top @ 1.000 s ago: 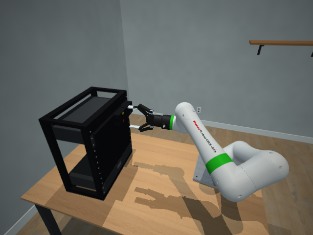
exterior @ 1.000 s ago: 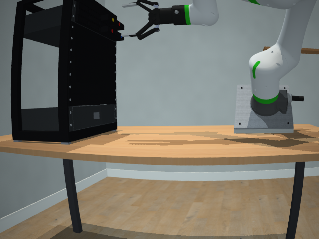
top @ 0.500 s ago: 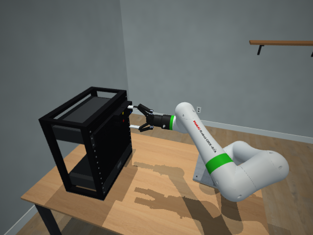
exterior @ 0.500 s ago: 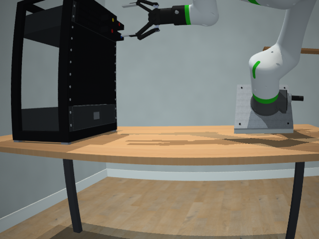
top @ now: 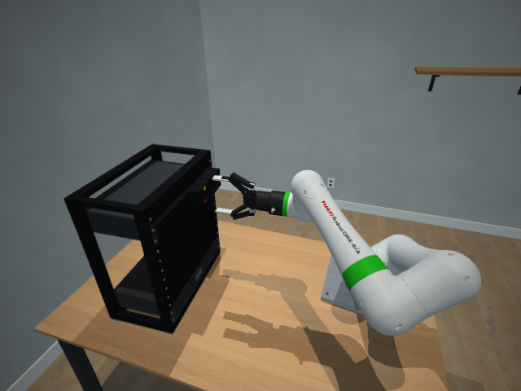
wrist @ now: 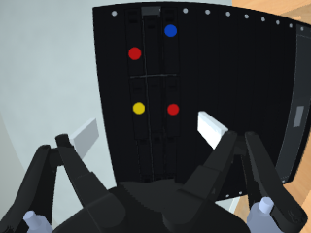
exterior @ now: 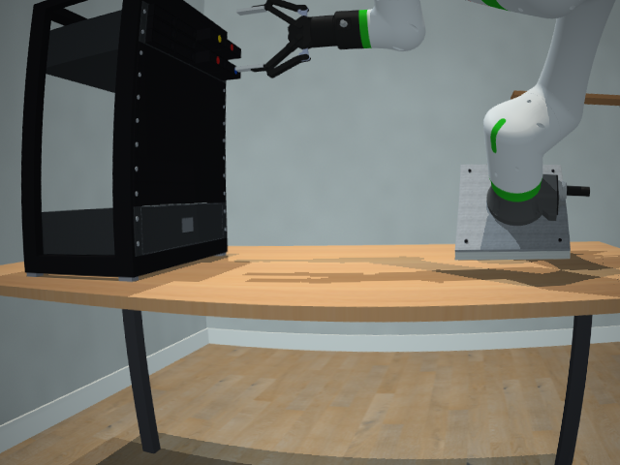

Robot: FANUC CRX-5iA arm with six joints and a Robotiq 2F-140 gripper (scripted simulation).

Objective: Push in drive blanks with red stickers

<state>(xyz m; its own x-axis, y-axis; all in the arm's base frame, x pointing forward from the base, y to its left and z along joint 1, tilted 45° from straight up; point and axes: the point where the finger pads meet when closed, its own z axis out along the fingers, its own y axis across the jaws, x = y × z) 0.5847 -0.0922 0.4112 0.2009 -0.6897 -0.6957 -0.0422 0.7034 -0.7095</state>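
Observation:
A black open rack (top: 89, 257) (exterior: 125, 150) (wrist: 247, 78) stands upright at the left of the wooden table (top: 269, 261) (exterior: 350, 300). Near the top of its front face is a block of drive blanks. The wrist view shows one with a red sticker (wrist: 135, 53), one with a blue sticker (wrist: 170, 30), one with a yellow sticker (wrist: 139, 108) and a second with a red sticker (wrist: 173, 109). The red stickers (exterior: 232, 46) (exterior: 217, 60) also show in the exterior view. My gripper (top: 218, 195) (exterior: 240, 41) (wrist: 148, 124) is wide open and empty. It points level at the blanks, fingertips close to the rack's face.
The robot's grey base plate (top: 332, 290) (exterior: 470, 210) sits at the right of the table. A wooden wall shelf (top: 462, 70) hangs far behind. The rack stands near the table's left edge.

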